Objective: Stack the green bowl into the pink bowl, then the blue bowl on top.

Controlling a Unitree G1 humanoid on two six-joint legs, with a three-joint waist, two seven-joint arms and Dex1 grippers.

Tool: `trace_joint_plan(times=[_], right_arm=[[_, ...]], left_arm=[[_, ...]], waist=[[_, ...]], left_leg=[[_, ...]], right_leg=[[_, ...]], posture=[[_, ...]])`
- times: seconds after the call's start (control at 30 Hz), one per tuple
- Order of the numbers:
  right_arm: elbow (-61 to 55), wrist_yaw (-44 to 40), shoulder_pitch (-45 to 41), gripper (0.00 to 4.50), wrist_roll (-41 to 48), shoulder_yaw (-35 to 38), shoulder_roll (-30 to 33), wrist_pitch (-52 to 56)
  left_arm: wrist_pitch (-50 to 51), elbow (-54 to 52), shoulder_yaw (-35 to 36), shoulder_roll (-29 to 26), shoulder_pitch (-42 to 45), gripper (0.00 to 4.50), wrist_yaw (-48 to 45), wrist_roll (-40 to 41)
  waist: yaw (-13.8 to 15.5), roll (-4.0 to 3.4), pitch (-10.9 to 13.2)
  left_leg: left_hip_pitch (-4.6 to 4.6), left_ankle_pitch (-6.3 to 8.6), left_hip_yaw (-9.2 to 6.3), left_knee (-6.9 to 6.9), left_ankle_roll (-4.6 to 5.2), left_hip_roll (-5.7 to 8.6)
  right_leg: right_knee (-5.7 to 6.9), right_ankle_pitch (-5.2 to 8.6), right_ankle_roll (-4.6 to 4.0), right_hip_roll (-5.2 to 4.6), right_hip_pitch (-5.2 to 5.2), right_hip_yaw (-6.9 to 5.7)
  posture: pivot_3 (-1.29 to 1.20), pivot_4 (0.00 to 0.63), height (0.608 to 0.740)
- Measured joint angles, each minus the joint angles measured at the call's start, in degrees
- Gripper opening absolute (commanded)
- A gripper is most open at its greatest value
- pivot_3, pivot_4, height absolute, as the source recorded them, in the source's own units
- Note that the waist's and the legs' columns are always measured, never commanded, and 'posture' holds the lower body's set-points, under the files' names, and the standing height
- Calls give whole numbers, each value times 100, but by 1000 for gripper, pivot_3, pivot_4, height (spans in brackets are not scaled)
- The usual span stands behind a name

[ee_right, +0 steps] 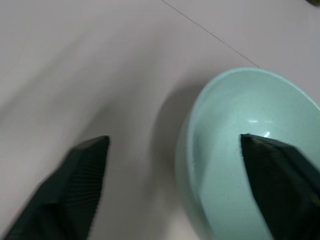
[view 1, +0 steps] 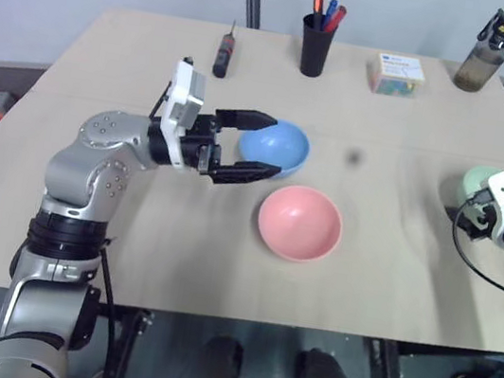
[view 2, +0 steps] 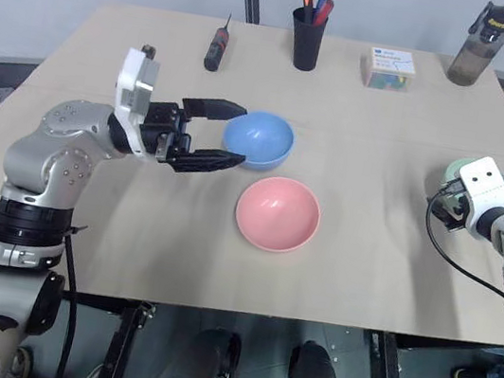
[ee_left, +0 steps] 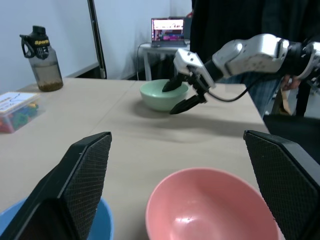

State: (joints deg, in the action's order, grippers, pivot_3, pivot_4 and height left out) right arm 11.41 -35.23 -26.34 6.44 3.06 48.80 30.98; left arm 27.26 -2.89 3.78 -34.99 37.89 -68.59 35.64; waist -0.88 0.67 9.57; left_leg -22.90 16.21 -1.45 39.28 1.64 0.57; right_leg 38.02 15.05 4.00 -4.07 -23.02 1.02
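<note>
- Nothing was stacked at this moment: you had all three bowls sitting separately on the table [view 1: 140, 47], so both stacking steps were left to do.
- Your right gripper [ee_left: 181, 96] was at the green bowl [ee_left: 162, 96], its fingers spread and straddling the near rim, one finger inside the bowl and the other outside it. It had not yet clamped the rim, and the bowl rested on the table.
- Your left gripper [view 1: 254, 145] hung released and empty above the table, its fingers wide apart. The blue bowl [view 1: 278, 147] lay just past its fingertips, and the pink bowl [view 1: 300, 222] sat close beside and below them, empty.
- The green bowl stood well apart from the pink one, far off to your right.
- Judging by this, you were at the first pick: closing on the green bowl, then carrying it over to the pink bowl.
</note>
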Motion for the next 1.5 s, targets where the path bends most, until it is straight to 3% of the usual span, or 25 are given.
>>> trace_joint_plan(times=[0.2, 0.23, 0.47, 0.7, 0.83, 0.97, 1.07, 1.1, 1.17, 1.2, 1.37, 1.5], right_arm=[[106, -88, -13, 188, -83, -24, -24, -49], [109, -101, -12, 51, -92, -30, -30, -52], [-482, -325, 115, 51, -46, -4, 14, -96], [-3755, -1099, 414, 51, 1620, 104, -268, 595], [-4799, -1059, 247, 51, 2317, -466, -560, 1320], [-4919, -920, -3, 51, 2483, -952, -776, 1727], [-4892, -917, -19, 780, 2454, -1249, -804, 1847], [-4721, -922, -26, 1438, 2274, -1446, -788, 1773], [-4625, -923, -25, 1918, 2196, -1461, -764, 1755], [-4622, -934, -25, 2443, 2198, -1446, -723, 1755], [-4682, -911, 23, 4214, 2384, -1208, -745, 1763], [-4977, -552, 263, 4214, 2530, -583, -967, 1670]], left_arm=[[-71, -17, -40, 2, -9, 4500, -40, -67], [-92, -19, -60, 2, -26, 4500, -44, -70], [-172, -19, -165, 37, -136, 4500, -7, -98], [-380, 57, -157, 22, -306, 4500, 111, -304], [-434, 211, -123, 2, -416, 4500, 173, -392], [-462, 246, -90, -27, -442, 4500, 199, -399], [-465, 247, -90, -32, -442, 4500, 199, -400], [-463, 242, -90, -83, -447, 4500, 172, -399], [-458, 234, -89, -184, -475, 4500, 128, -400], [-448, 233, -89, -260, -496, 4500, 100, -399], [-436, 240, -84, -426, -511, 4500, 4, -422], [-911, 650, -252, -460, -308, 4500, 469, -1244]], waist=[[5, 0, 0], [5, 0, 0], [5, -2, 1], [6, -3, 1], [26, -1, 1], [41, 0, 1], [26, 0, 1], [15, 0, 1], [9, 0, 1], [8, -1, 1], [14, 0, 1], [43, 1, 1]], left_leg=[[-2, 0, 1, 0, 0, 0], [-1, 0, 0, -1, 0, 0], [-3, 0, 0, -1, 0, -2], [-2, 2, -7, -2, 2, -11], [-4, 2, -11, 5, 4, -2], [-7, 1, -17, 7, 1, 4], [-8, 1, -17, 5, 1, 3], [-7, 1, -15, 5, 1, 4], [-6, 1, -14, 4, 1, 4], [-6, 1, -14, 3, 1, 3], [-7, 1, -15, 3, 2, 1], [-7, 2, -19, 3, 3, 14]], right_leg=[[-1, 0, 0, -1, -1, 0], [-1, 0, 0, 0, -1, 0], [-1, 0, 0, 0, -3, 1], [0, 0, 0, 3, -2, -5], [-2, 0, 0, -4, 1, -8], [-2, 0, 0, -6, 1, -12], [-2, 0, 0, -4, -2, -14], [-2, 0, 0, -4, -1, -12], [-1, 0, 0, -3, -2, -11], [-1, 0, 0, -3, -3, -11], [-2, 0, 0, -2, -2, -12], [-2, 0, 0, -3, -1, -16]], posture=[[0, 150, 740], [0, 150, 740], [0, 150, 740], [0, 150, 740], [0, 150, 740], [0, 150, 740], [0, 150, 740], [0, 150, 740], [0, 150, 740], [0, 150, 740], [0, 150, 740], [0, 150, 740]])
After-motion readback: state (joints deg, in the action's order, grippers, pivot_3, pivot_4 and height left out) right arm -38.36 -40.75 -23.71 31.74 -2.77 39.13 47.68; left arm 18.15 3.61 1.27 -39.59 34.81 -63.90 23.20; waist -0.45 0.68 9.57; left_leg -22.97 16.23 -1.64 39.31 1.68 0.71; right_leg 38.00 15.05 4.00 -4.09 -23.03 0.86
